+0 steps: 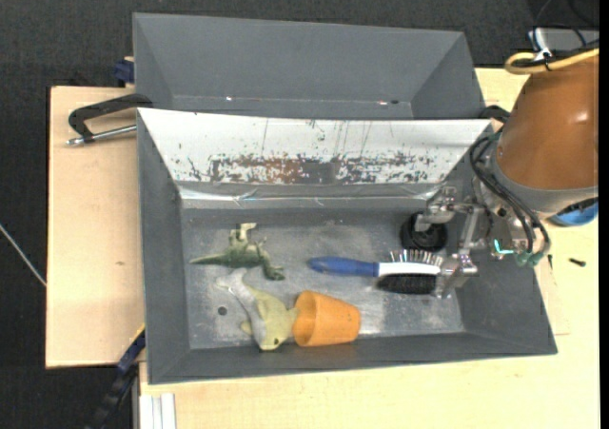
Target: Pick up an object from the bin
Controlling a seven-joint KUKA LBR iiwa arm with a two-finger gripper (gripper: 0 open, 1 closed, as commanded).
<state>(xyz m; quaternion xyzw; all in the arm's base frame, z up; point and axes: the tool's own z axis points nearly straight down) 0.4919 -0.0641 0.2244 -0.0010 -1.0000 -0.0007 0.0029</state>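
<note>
- My jaws sit low at the right end of the bin (162,227), near the foot of its sloping right wall. I cannot tell how far open they are.
- The brush (381,271) is the thing nearest me. It lies flat on the floor, with its dark bristled head just beside my jaws on the view's left and its blue handle pointing away towards the middle. I cannot tell whether I touch it.
- A black round thing (422,227) lies just behind the brush head, close to the back wall and also near my jaws.
- Edges: the right wall is close beside me and the back wall is near. The front wall is further off.
- Open room: there is bare floor in front of the brush head towards the front right corner. A bare strip also runs along the back wall from the middle to the left.
- Count: five things, one of each.
- One brush and one black round thing lie at my end.
- One green dinosaur (243,254) stands left of centre, well apart from me.
- One orange cup (326,319) lies on its side by the front wall, touching one pale yellow lump (266,324) on its left.
</note>
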